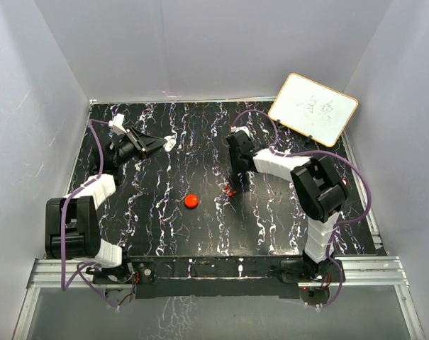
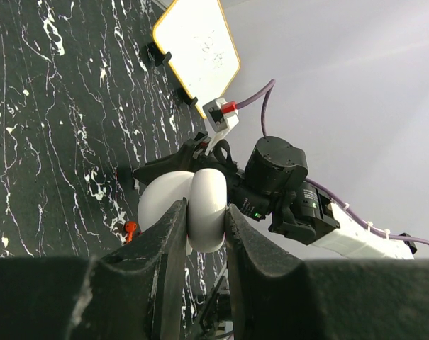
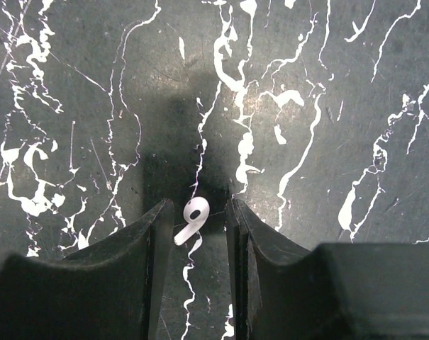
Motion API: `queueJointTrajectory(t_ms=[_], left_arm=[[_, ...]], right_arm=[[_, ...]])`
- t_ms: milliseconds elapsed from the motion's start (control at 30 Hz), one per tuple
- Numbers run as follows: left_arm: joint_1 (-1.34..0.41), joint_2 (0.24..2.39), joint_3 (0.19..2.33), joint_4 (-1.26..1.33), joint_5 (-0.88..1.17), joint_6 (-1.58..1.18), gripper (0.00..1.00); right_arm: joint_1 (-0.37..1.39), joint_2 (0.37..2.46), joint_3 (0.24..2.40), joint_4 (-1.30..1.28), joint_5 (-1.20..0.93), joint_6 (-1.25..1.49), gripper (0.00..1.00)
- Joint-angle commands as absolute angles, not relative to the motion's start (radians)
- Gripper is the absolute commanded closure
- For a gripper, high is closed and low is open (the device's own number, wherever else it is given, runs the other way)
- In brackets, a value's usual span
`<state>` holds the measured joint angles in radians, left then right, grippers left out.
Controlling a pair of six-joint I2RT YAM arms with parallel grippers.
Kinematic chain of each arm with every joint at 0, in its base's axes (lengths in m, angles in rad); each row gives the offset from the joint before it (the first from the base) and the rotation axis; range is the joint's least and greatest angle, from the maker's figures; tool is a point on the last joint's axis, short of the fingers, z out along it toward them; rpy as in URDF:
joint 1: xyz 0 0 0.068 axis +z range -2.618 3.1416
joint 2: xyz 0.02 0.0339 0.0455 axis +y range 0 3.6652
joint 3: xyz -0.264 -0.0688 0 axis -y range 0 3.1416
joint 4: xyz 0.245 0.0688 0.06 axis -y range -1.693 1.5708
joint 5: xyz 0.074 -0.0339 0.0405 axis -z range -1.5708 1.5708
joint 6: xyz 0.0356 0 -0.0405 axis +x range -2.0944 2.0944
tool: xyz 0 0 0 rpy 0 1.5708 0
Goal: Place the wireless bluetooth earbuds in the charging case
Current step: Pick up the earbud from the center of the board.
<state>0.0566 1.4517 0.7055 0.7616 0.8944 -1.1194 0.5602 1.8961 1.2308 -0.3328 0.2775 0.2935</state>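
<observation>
A white earbud (image 3: 193, 214) lies on the black marbled table, in the gap between the fingers of my right gripper (image 3: 198, 207). That gripper is open and points down at it; its stem nearly touches the left finger. In the top view my right gripper (image 1: 237, 185) is low over the table's middle, and the earbud is hidden under it. My left gripper (image 2: 205, 207) is shut on a white, rounded, two-lobed charging case (image 2: 164, 202), held above the back left of the table (image 1: 170, 142). Only one earbud shows.
A round red puck (image 1: 191, 200) sits mid-table, and a tiny red piece (image 1: 230, 190) lies just in front of my right gripper; it also shows in the left wrist view (image 2: 130, 229). A whiteboard (image 1: 313, 108) leans at the back right. White walls enclose the table.
</observation>
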Motion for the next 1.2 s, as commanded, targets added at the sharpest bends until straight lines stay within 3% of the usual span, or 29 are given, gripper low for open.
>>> queueJointTrajectory(t_ms=[0, 567, 1167], left_arm=[[0.051, 1.452, 0.744, 0.775, 0.901, -1.123, 1.00], [0.044, 1.457, 0.744, 0.770, 0.899, -1.118, 1.00], [0.043, 1.503, 0.737, 0.862, 0.917, -1.223, 1.00]], right_arm=[[0.553, 1.874, 1.220, -0.293, 0.268, 0.287, 0.66], [0.549, 1.879, 1.207, -0.288, 0.254, 0.285, 0.69], [0.546, 1.843, 1.197, -0.249, 0.280, 0.264, 0.89]])
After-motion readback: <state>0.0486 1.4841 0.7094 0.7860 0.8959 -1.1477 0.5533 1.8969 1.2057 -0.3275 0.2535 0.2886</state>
